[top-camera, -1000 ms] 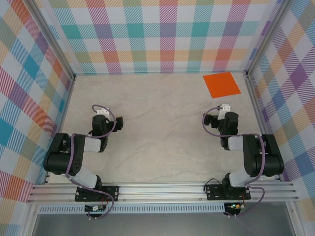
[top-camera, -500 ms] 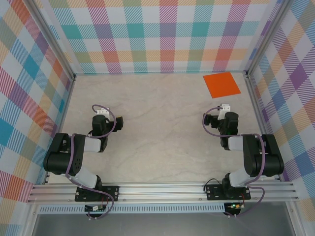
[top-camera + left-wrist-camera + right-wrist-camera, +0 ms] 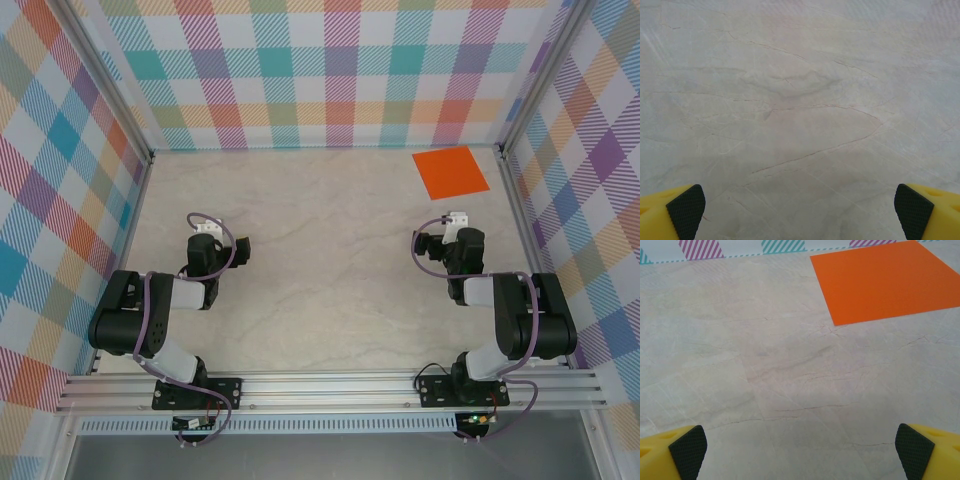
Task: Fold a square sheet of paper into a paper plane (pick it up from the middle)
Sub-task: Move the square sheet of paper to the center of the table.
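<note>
The square sheet of paper (image 3: pixel 450 172) lies flat and unfolded at the table's far right corner, bright orange; the right wrist view has it (image 3: pixel 887 280) at the upper right, ahead of the fingers. My right gripper (image 3: pixel 801 452) stands open over bare table, short of the sheet, and sits near-right in the top view (image 3: pixel 452 240). Over at the near left my left gripper (image 3: pixel 205 245) is open too, its yellow fingers (image 3: pixel 677 212) wide apart above bare marble-look table (image 3: pixel 800 100). Nothing is between either pair of jaws.
Checked walls (image 3: pixel 330 70) enclose the table on the left, back and right, with metal posts at the far corners (image 3: pixel 505 150). A metal rail (image 3: pixel 330 385) carries both arm bases along the near edge.
</note>
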Controlling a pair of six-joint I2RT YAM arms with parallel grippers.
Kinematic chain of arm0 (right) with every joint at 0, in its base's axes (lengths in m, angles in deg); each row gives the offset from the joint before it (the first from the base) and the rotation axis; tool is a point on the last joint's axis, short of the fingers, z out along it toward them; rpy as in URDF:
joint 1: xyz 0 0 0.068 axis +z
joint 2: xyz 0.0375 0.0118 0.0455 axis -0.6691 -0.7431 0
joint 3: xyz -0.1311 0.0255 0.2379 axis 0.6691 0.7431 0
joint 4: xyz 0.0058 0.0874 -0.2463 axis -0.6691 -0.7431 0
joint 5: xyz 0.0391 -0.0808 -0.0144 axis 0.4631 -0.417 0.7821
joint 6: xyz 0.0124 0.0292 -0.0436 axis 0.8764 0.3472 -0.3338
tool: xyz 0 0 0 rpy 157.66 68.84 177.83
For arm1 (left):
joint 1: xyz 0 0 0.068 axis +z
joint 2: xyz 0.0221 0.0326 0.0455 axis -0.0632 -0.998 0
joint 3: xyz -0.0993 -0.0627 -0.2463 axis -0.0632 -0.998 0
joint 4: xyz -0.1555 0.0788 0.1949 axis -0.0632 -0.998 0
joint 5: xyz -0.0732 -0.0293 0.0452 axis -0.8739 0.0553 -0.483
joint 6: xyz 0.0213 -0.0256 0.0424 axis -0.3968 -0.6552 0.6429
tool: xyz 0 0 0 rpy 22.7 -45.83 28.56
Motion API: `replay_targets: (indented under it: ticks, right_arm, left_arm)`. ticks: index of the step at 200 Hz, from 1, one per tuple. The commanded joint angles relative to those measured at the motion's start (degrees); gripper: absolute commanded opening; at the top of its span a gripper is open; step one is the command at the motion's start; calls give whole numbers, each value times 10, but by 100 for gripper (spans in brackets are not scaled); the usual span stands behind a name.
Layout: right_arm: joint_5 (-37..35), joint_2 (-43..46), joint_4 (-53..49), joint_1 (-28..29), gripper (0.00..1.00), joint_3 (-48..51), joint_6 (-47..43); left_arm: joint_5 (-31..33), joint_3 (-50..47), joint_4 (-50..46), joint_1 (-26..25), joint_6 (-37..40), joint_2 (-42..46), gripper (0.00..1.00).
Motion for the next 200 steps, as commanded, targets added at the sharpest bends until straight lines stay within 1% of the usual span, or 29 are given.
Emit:
replay_targets:
  ticks: [1,11,19,25,35,43,57,69,87,97,106,115,122,140,160,176,193,200]
  right_arm:
    - [27,13,0,-2,100,-7,-14]
    - [30,26,-11,-2,100,-9,-14]
    - [33,49,-40,-2,100,-17,-14]
    - [31,68,-80,-2,100,-30,-10]
    - [13,91,-193,-3,100,-66,12]
    - [2,100,-252,-3,100,-87,26]
    - [1,111,-319,-3,100,-111,41]
    - [20,117,-377,-3,100,-136,56]
    - [39,120,-478,-3,100,-195,95]
    - [44,117,-520,-3,100,-225,116]
    - [51,108,-541,-4,100,-246,129]
    - [79,93,-556,-3,100,-264,122]
    - [98,76,-575,-3,100,-285,119]
    - [130,28,-624,-4,100,-341,133]
    - [191,-15,-616,-4,100,-380,158]
    - [205,-54,-617,-4,100,-414,179]
    - [212,-90,-620,-4,100,-448,196]
    - [210,-104,-622,-4,100,-462,203]
  left_arm:
    - [-10,7,22,7,8,5,100]
    - [-18,3,25,7,11,9,100]
    - [-17,-1,27,7,11,15,100]
    - [-13,-4,26,8,9,22,100]
    - [-4,-8,16,7,3,46,100]
    - [-3,-6,-12,8,1,72,100]
    - [-8,-2,-65,8,-5,122,100]
    - [-7,-7,-92,8,-15,168,100]
    - [19,16,-186,7,-56,231,100]
    - [18,23,-201,8,-73,259,100]
    - [31,35,-225,8,-104,282,100]
    - [56,57,-273,8,-138,299,100]
    - [63,81,-307,8,-154,305,100]
    - [39,130,-365,8,-168,307,100]
    - [35,181,-441,8,-211,306,100]
    - [42,191,-457,8,-230,309,100]
    - [111,173,-471,9,-316,316,100]
    - [95,163,-451,14,-313,317,100]
